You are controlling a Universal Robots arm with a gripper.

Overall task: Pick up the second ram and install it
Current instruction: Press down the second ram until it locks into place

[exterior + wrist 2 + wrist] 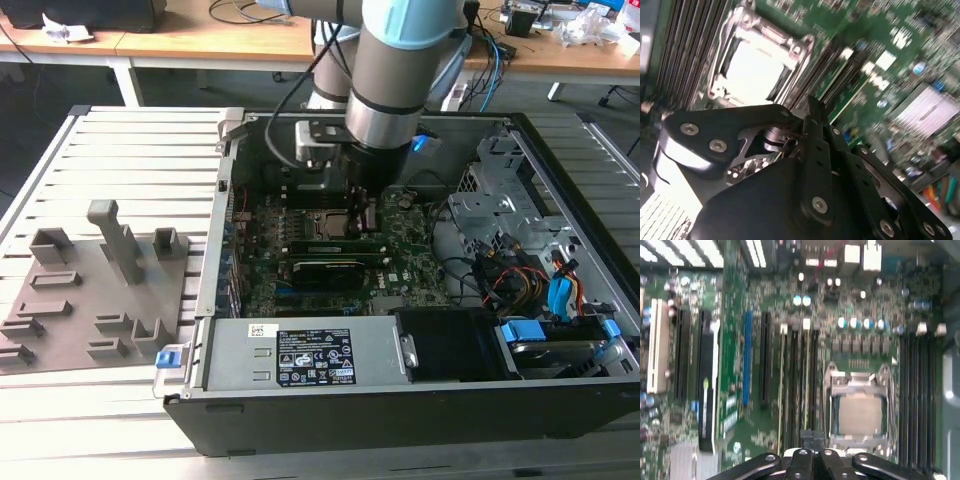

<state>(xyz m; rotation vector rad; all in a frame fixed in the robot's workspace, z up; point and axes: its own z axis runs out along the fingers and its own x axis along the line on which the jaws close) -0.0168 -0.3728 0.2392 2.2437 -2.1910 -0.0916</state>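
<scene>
Arm lowered into the open computer case, over the motherboard.
Fingers pressed together beside the CPU socket; they pinch nothing.

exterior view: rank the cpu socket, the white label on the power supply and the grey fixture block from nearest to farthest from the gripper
1. CPU socket, just below the gripper inside the case.
2. White label, on the power supply at the case's near edge.
3. Grey fixture block, outside the case on the exterior view's left.

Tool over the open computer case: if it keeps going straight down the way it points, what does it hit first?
Probably the memory slots beside the processor socket on the motherboard; depth is unclear, so this is a guess.
</scene>
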